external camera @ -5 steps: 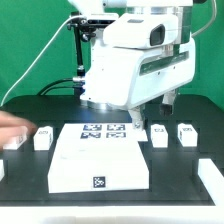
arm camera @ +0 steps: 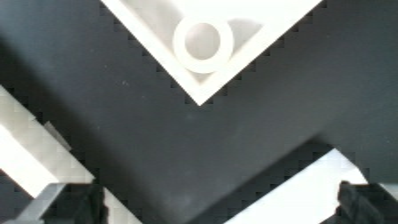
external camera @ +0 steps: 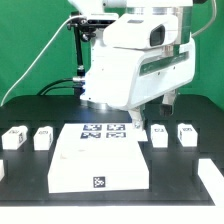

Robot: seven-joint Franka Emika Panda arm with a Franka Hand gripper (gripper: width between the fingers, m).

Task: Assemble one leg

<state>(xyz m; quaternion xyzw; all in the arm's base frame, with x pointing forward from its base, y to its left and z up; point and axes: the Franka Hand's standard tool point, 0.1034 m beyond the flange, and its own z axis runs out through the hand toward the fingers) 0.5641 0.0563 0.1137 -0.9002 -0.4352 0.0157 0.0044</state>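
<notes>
Several small white legs with tags stand on the black table. Two are at the exterior view's left of the large white square panel, and two are at its right. My gripper hangs open and empty above the panel's far right corner, close to the nearer right leg. In the wrist view, the gripper shows dark fingertips wide apart over bare table. A panel corner with a round socket lies ahead.
The marker board lies just behind the panel. White pieces sit at the table's front corners. A black stand with cables rises at the back. The arm's bulky white body hides the middle back.
A blurred hand at the exterior view's far left has gone. The far left leg now stands free, slightly shifted. The arm has not moved.
</notes>
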